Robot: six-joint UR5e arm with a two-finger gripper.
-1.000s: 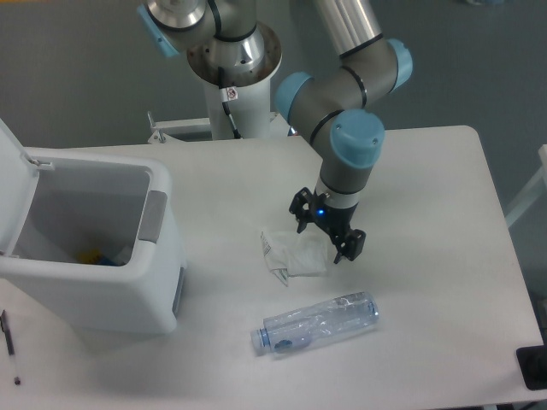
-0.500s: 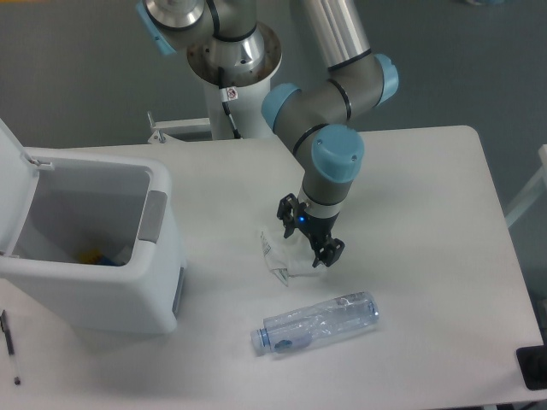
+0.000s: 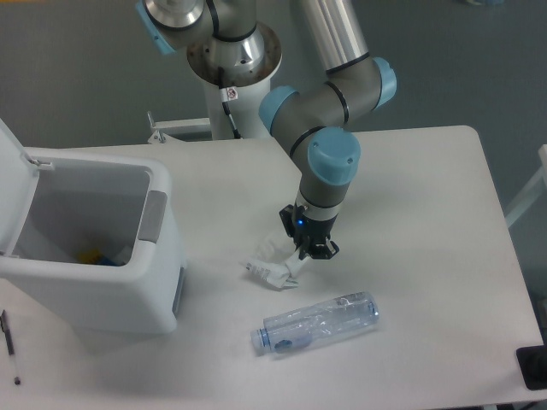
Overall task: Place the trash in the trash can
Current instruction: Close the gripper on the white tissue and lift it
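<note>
White tabletop (image 3: 427,188) against a grey floor, fixed view from above. Gripper (image 3: 306,248) is down at the crumpled paper wrapper (image 3: 275,266), fingers drawn in close on its right edge; looks clamped on the paper, though the contact itself is small and hard to confirm. Wrapper sits mid-table, bunched and stretched out to the left of the fingers, touching the surface or just off it. Crushed plastic bottle (image 3: 316,323) lies on its side nearer the front edge, apart from the wrapper, untouched. Trash can (image 3: 154,256) stands at the left, lid (image 3: 13,192) swung open, something small already at the bottom. Black pen (image 3: 8,337) beside it at the front left. Step in hand: secure the wrapper and carry it. To do it well, lift straight up first so the trailing paper clears the table and the bottle, keep the pinch firm since thin paper slips, travel left high enough to pass the can's near wall, release only when centred over the opening.
</note>
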